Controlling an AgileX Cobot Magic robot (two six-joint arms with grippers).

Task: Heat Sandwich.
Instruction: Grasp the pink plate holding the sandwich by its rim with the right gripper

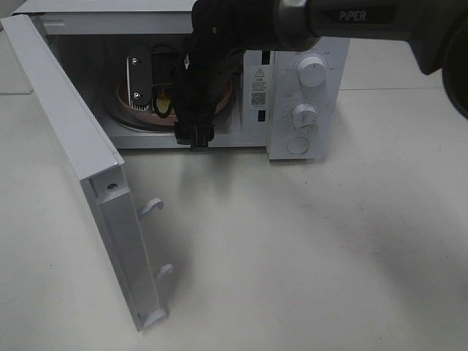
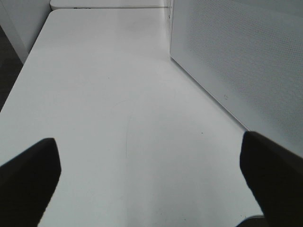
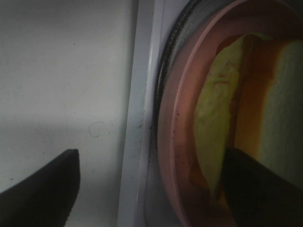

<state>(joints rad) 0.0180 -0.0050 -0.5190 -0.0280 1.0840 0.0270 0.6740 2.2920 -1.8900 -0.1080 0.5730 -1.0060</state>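
Seen from above, my right arm (image 1: pixel 212 58) reaches into the open microwave (image 1: pixel 307 110), where the sandwich (image 1: pixel 162 99) sits on the pink plate (image 1: pixel 130 110). The door (image 1: pixel 73 146) stands swung wide, and if it were pushed now it would strike my arm. At my left wrist, the left claw (image 2: pixel 147 142) hangs spread and empty over the counter (image 2: pixel 109 94), beside a white perforated wall of the microwave, out of harm's way. At my right wrist, the right claw (image 3: pixel 149 156) is spread and pinching nothing, with one finger outside the plate's rim and the other over the sandwich. I cannot tell whether that finger touches the bread. If I pull back low, I judge it could snag the filling or drag the plate over the sill.
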